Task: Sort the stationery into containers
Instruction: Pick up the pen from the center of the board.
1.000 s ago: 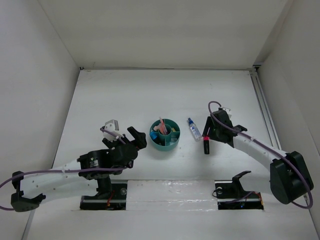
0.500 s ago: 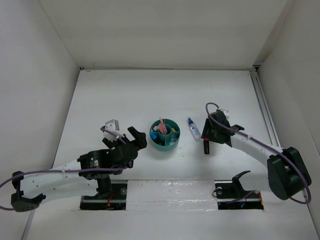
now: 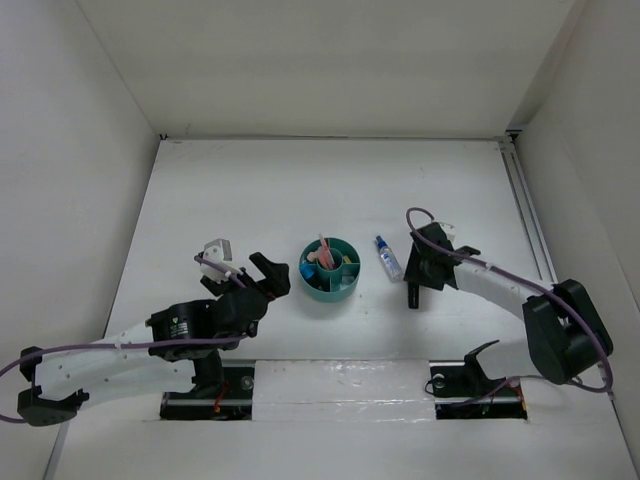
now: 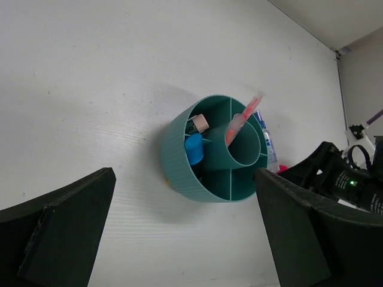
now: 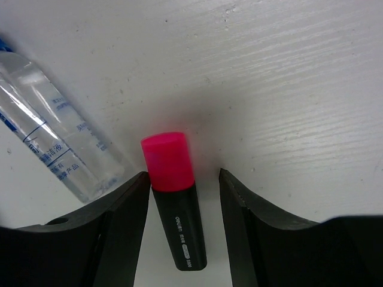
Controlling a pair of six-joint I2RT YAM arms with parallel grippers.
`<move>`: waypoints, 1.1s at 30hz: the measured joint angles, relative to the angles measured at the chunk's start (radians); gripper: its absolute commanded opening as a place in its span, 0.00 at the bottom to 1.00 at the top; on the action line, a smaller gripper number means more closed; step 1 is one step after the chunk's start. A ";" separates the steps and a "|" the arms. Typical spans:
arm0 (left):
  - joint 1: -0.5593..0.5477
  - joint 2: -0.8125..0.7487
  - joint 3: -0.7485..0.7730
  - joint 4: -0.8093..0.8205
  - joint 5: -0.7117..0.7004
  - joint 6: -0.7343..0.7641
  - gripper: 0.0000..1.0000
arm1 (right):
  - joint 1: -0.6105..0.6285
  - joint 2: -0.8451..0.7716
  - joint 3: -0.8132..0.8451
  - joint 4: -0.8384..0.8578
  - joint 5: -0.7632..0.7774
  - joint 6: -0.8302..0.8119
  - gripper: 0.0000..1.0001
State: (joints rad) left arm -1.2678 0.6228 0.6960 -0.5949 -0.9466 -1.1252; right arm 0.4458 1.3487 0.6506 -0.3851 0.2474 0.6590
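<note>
The black marker with the pink cap point(image 5: 175, 203) lies on the table between the fingers of my right gripper point(image 5: 184, 179), which stands open. Its left finger point(image 5: 119, 227) touches the barrel, while a gap remains on the other side. From above, that gripper point(image 3: 415, 275) covers the marker except for its dark end point(image 3: 411, 296). The clear blue-capped bottle point(image 5: 60, 149) point(image 3: 388, 258) lies just left of it. The teal organizer point(image 3: 342, 288) point(image 4: 179, 170) holds pinkish-orange pencils point(image 4: 242, 116) in its central cup and a blue-capped marker point(image 4: 193, 147) in an outer compartment. My left gripper point(image 3: 243, 262) point(image 4: 185, 239) hangs wide open left of the organizer, holding nothing.
White walls enclose the table on three sides, and a rail point(image 3: 528, 230) runs along the right edge. Both arm bases point(image 3: 340, 385) sit at the near edge. In the left wrist view the right arm point(image 4: 341, 179) shows just beyond the organizer.
My right gripper has slid slightly left and lowered over the pink-capped marker, hiding its cap from above, and its jaws have narrowed. The left arm shifted slightly left.
</note>
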 measured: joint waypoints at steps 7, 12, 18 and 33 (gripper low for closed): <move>0.000 -0.010 0.000 0.004 0.000 0.011 1.00 | 0.000 0.075 0.069 -0.035 -0.001 -0.018 0.39; 0.000 -0.010 0.000 0.006 0.000 0.018 1.00 | -0.007 0.079 0.074 -0.042 -0.008 -0.029 0.27; 0.000 -0.010 0.000 0.008 0.000 0.026 1.00 | -0.019 0.079 0.074 -0.043 -0.024 -0.035 0.00; 0.000 0.012 0.000 0.079 0.059 0.128 1.00 | 0.027 -0.192 0.131 -0.132 0.049 -0.024 0.00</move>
State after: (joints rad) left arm -1.2678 0.6346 0.6960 -0.5163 -0.8875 -0.9974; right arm 0.4728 1.1564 0.7815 -0.5175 0.2966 0.6350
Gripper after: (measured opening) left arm 0.996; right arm 0.364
